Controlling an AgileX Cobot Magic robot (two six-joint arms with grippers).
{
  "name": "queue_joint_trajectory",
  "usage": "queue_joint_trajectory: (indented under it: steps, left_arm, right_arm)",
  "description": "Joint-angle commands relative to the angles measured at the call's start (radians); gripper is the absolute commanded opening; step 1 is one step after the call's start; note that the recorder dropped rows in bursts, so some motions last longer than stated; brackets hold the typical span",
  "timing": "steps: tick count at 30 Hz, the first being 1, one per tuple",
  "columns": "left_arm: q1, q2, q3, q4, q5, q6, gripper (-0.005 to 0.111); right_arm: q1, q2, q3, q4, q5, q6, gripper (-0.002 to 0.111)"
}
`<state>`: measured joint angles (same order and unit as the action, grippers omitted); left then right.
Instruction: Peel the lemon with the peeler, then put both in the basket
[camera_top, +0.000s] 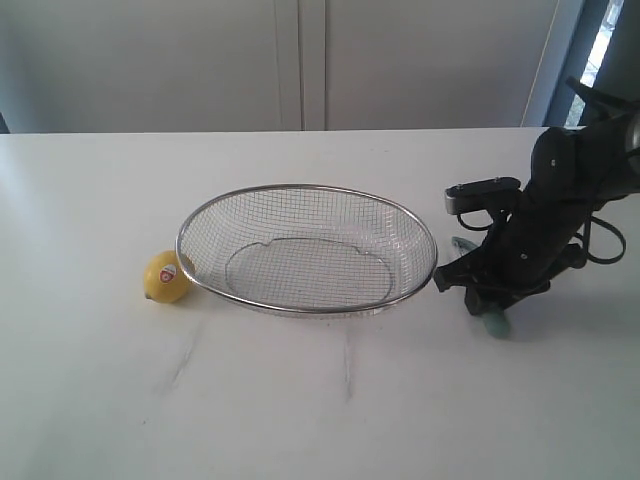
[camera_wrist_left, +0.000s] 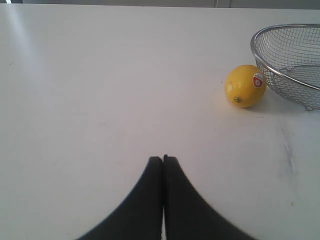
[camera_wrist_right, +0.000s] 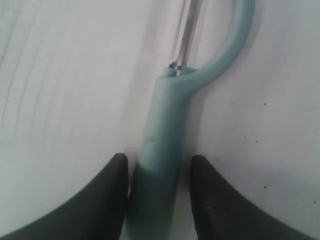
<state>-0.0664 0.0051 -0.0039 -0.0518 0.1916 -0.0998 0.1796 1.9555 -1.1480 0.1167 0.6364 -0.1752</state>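
Basket (camera_top: 300, 215) (wire mesh): lemon (camera_top: 167, 277) just outside.

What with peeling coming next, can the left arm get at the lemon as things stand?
Probably yes: only bare table lies between the shut left tool and the lemon, though the basket sits close beside it.

The basket (camera_top: 305, 187) stands on the worktop (camera_top: 300, 400) near its middle. The lemon (camera_top: 167, 277) lies on the worktop at the basket's left, against the outside of its wall; in the left wrist view the lemon (camera_wrist_left: 245, 86) lies just beside the basket (camera_wrist_left: 295, 75). Right of the basket the peeler (camera_top: 497, 325) lies on the worktop, apart from the rim and under the right gripper (camera_top: 490, 290). The right gripper (camera_wrist_right: 159, 162) has its jaws on either side of the handle of the peeler (camera_wrist_right: 162, 150); whether they touch it cannot be told.
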Motion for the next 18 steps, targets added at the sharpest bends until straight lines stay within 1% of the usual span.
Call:
queue_joint_trajectory:
  steps: [1,5,9,10,18]
  left_arm:
    - [-0.004,-0.005,0.004,-0.005,-0.003,0.0,0.001]
    - [-0.004,-0.005,0.004,-0.005,-0.003,0.0,0.001]
    - [-0.004,-0.005,0.004,-0.005,-0.003,0.0,0.001]
    - [-0.004,-0.005,0.004,-0.005,-0.003,0.0,0.001]
    - [-0.004,-0.005,0.004,-0.005,-0.003,0.0,0.001]
  right_arm:
    - [0.003,0.002,-0.005,-0.003,0.015,-0.008,0.03]
    - [0.003,0.002,-0.005,-0.005,0.041,-0.008,0.02]
    - [0.0,0.0,-0.007,-0.014,0.062,-0.004,0.002]
    - [0.001,-0.005,-0.013,-0.017,0.065,-0.004,0.0]
    - [-0.001,-0.125,-0.03,-0.035,0.121,-0.002,0.0]
